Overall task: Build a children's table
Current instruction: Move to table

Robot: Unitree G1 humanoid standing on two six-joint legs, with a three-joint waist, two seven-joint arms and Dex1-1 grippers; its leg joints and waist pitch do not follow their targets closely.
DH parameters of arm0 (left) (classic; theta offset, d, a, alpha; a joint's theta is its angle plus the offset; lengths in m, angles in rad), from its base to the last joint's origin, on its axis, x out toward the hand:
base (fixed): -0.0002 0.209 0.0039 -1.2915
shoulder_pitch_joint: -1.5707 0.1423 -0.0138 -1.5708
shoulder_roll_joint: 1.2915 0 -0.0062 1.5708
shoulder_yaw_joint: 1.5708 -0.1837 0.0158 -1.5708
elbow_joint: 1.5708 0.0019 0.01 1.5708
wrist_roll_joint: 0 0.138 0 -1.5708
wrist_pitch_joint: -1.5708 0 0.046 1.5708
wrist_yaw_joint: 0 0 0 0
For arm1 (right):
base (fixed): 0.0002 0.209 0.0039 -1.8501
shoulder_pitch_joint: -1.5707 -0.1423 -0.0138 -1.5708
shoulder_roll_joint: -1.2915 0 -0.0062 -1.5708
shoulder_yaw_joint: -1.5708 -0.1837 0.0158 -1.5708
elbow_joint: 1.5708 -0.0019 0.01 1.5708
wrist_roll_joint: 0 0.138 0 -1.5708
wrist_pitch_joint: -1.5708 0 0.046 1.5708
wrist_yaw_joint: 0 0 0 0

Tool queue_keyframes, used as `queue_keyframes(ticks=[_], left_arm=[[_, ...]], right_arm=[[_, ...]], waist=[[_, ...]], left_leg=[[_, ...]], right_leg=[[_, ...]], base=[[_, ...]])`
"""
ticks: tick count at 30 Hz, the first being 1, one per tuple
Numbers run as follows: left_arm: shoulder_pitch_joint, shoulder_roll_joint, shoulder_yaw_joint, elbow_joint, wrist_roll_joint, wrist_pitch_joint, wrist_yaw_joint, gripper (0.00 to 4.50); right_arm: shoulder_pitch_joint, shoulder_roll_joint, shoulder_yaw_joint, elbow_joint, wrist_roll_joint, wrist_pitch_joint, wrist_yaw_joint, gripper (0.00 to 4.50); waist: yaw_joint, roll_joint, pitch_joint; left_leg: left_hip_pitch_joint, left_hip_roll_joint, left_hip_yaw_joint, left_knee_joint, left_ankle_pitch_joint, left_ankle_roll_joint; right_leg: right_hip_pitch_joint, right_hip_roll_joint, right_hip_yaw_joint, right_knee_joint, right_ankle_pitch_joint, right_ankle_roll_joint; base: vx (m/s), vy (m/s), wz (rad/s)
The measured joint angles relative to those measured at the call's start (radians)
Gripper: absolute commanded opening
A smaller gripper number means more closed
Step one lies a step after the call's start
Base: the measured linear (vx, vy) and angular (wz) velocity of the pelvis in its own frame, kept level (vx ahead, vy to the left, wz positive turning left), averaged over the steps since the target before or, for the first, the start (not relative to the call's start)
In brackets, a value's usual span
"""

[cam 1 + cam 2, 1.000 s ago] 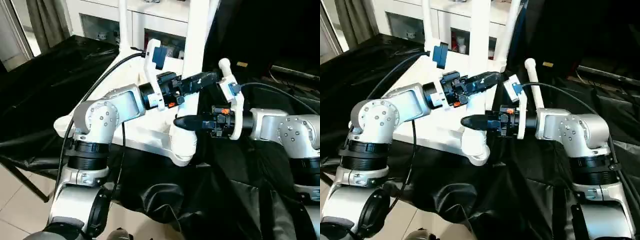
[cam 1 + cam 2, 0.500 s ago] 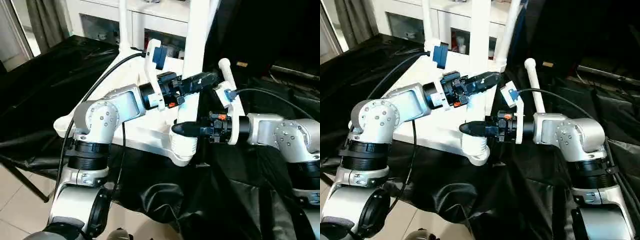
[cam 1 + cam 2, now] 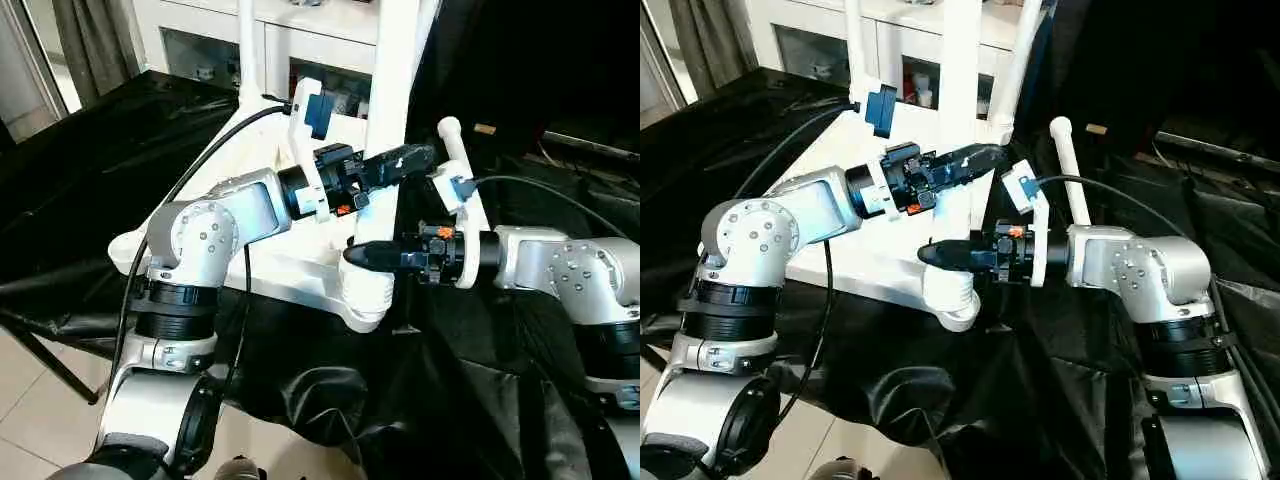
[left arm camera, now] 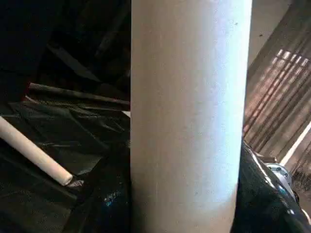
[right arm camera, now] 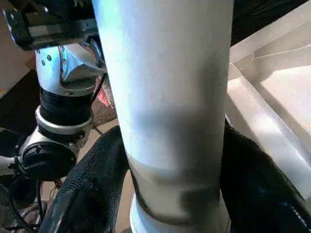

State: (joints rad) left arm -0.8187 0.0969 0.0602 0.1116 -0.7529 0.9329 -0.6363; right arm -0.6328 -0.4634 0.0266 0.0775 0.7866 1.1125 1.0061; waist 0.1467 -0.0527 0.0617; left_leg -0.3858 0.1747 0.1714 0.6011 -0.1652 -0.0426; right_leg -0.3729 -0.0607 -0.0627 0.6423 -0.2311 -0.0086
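No writing can be read. The upright leg (image 3: 390,90), seated in the tabletop (image 3: 290,265) corner socket, is clasped by the left gripper (image 3: 405,160) above and the right gripper (image 3: 365,255) below. A loose leg (image 4: 34,151) is seen lying on black sheeting (image 4: 43,194).

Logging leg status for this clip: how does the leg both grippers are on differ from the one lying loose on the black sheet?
The gripped leg stands upright in the tabletop's near corner socket; the loose leg lies flat on the black sheet. The left gripper and right gripper close around the gripped leg, left above right; nothing touches the loose leg. Both are white tubes.
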Motion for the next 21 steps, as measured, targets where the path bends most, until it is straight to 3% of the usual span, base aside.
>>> queue_keyframes(ticks=[8, 10, 21], left_arm=[[0.000, 0.000, -0.001, 0.000, 0.000, 0.000, -0.004, 1.90], [0.000, 0.000, -0.001, 0.000, 0.000, 0.000, -0.004, 1.90], [0.000, 0.000, 0.001, -0.001, 0.000, 0.002, -0.004, 1.90]], right_arm=[[0.000, 0.000, 0.000, 0.000, 0.002, 0.000, -0.001, 2.76], [0.000, 0.001, 0.000, 0.000, 0.002, 0.000, -0.002, 2.40], [0.000, 0.004, 0.001, -0.003, 0.002, -0.003, -0.007, 2.01]], waist=[[0.000, 0.000, 0.000], [0.000, 0.000, 0.000], [0.000, 0.000, 0.000]], left_leg=[[0.000, 0.000, 0.000, 0.000, 0.000, 0.000], [0.000, 0.000, 0.000, 0.000, 0.000, 0.000], [0.000, 0.000, 0.000, 0.000, 0.000, 0.000]], right_leg=[[0.000, 0.000, 0.000, 0.000, 0.000, 0.000], [0.000, 0.000, 0.000, 0.000, 0.000, 0.000], [0.000, 0.000, 0.000, 0.000, 0.000, 0.000]], base=[[0.000, 0.000, 0.00], [0.000, 0.000, 0.00], [0.000, 0.000, 0.00]])
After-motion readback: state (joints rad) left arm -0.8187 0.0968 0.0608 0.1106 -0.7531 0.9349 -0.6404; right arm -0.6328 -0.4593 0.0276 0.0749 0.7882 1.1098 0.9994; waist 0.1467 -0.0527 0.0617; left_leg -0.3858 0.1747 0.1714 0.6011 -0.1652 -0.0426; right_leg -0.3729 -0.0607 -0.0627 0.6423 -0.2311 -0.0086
